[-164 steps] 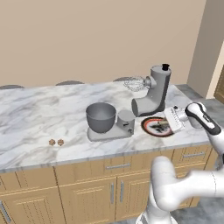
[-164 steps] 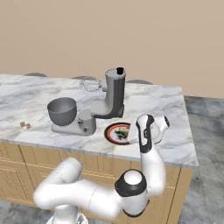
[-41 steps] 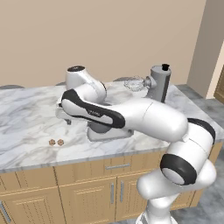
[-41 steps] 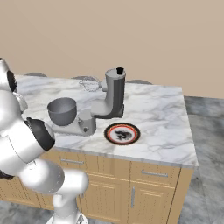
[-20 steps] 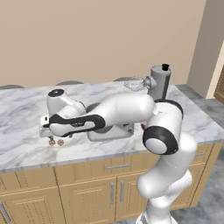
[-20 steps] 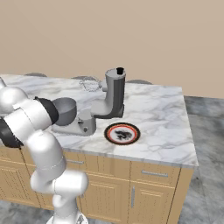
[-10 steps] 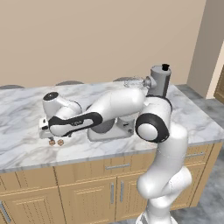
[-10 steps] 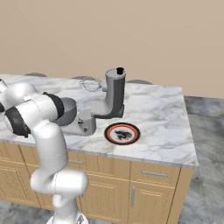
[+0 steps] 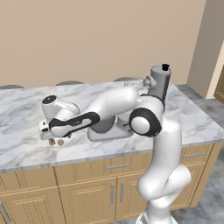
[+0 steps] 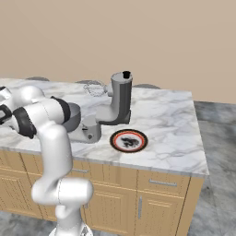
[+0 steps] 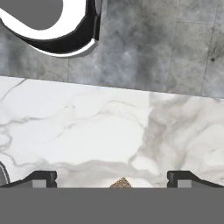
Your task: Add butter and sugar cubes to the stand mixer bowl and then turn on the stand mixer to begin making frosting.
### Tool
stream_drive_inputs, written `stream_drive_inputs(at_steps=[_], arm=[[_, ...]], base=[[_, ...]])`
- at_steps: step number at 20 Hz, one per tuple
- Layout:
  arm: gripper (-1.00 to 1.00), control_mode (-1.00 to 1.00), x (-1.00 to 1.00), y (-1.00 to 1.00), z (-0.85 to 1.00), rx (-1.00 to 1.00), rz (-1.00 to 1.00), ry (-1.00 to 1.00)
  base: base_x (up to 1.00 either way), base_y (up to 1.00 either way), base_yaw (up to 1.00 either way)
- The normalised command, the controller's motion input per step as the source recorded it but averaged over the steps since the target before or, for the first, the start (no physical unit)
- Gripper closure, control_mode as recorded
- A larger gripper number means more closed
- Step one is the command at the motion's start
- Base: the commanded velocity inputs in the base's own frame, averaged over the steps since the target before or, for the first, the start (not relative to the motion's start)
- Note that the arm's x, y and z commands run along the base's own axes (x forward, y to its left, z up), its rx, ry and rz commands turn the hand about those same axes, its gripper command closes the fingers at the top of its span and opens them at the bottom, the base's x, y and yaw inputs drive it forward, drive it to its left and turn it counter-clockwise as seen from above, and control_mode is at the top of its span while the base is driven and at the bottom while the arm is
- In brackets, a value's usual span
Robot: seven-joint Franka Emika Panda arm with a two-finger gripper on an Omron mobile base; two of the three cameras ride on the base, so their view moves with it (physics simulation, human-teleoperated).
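A: On the marble desk point(image 9: 17, 113), near its front edge, the two sugar cubes point(image 9: 56, 142) lie side by side; the hand point(image 9: 43, 130) hangs just above them and a touch to their left in the left base view

B: And from the hand itself?

A: Along the hand point(image 11: 112, 181), one tan-brown speckled corner of a sugar cube point(image 11: 121, 183) pokes up at the bottom, between the two dark fingertips point(image 11: 39, 178); the tips stand spread wide, well apart from the cube on either side; nothing is pinched

B: Where's the rest of it?

A: To the right of the cubes, behind the arm's forearm, sits the grey stand mixer bowl point(image 9: 103, 126) on the mixer's flat base; the stand mixer point(image 10: 117, 102) rises at the back right, its column upright, a wire whisk point(image 10: 96, 90) beside its head; a red-rimmed plate point(image 10: 128, 140) lies in front of the mixer in the right base view; whether the butter is on that plate I cannot tell, the dark patch there is too small to read
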Motion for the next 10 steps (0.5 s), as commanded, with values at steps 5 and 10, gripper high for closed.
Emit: stream_drive_inputs(at_steps=[5, 10], arm=[[-1.0, -1.0, 0.22, 0.0, -0.23, 0.0, 0.11, 0.0], [-1.0, -1.0, 0.2, 0.0, -0.18, 0.0, 0.15, 0.0]], base=[[0.0, 0.0, 0.0], [0.0, 0.0, 0.0]])
